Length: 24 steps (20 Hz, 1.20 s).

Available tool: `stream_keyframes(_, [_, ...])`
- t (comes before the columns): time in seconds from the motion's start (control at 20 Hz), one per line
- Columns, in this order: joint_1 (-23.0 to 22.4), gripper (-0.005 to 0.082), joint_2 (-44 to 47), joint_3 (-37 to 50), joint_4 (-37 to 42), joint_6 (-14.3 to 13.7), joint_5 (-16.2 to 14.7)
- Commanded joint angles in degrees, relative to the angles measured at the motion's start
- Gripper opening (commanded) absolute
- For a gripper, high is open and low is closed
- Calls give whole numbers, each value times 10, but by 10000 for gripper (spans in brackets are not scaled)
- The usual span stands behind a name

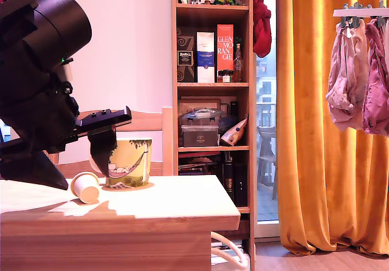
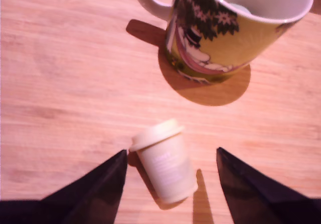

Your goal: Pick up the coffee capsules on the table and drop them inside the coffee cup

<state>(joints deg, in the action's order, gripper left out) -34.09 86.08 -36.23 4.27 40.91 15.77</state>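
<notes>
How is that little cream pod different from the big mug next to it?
The coffee capsule is small, plain cream and lies tipped on its side; the coffee cup is much bigger, printed with trees and stands upright. The cup has a white handle; the capsule has none. Both rest on the wooden table.

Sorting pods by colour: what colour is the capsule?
Pale cream-beige capsule, clearest in the wrist view.

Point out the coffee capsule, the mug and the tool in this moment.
coffee capsule (image 2: pixel 165 166): wrist view, on its side wall.
mug (image 1: pixel 129 161): exterior view, on its printed wall.
tool (image 2: pixel 170 184): wrist view, midway between its open tips.
</notes>
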Motion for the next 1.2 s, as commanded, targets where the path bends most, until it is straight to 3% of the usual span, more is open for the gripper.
stream_keyframes(0.0, [5,515,18,-1,2,-5,-6])
stream_keyframes(0.15, [8,507,40,-5,2,-5,-19])
stream_keyframes(0.35, [8,403,43,-7,5,-5,-19])
stream_keyframes(0.55, [8,229,43,-7,2,-8,-23])
stream_keyframes(0.75, [8,197,42,-13,0,-15,-26])
stream_keyframes(0.95, [4,198,10,-25,-24,-72,-50])
stream_keyframes(1.05, [0,198,-27,-26,-56,-127,-51])
stream_keyframes(1.1, [0,198,-47,-26,-74,-141,-51])
stream_keyframes(1.15, [0,198,-68,-26,-89,-177,-50])
